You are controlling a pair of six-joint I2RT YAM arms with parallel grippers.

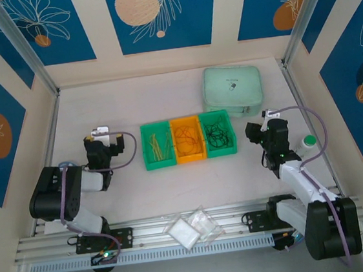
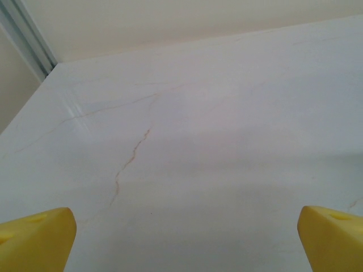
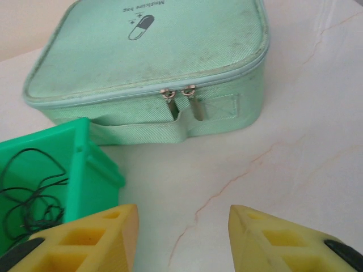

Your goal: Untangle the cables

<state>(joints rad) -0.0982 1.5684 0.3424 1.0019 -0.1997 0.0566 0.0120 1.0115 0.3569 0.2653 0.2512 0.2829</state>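
Two clear bags (image 1: 192, 228) are seen lying against the near rail of the table (image 1: 174, 189). Past them, the left gripper (image 2: 184, 243) is held spread wide and empty above bare tabletop, while the right gripper (image 3: 184, 238) is held partly spread, with nothing between its fingers, near the right green bin (image 1: 223, 150). The cables (image 1: 187, 138) are contained in three touching bins at mid-table: pale yellow in the left green bin (image 1: 160, 163), brown-orange in the orange bin (image 1: 191, 157), black in the right green bin. A mint pouch (image 1: 232, 91) is set just behind.
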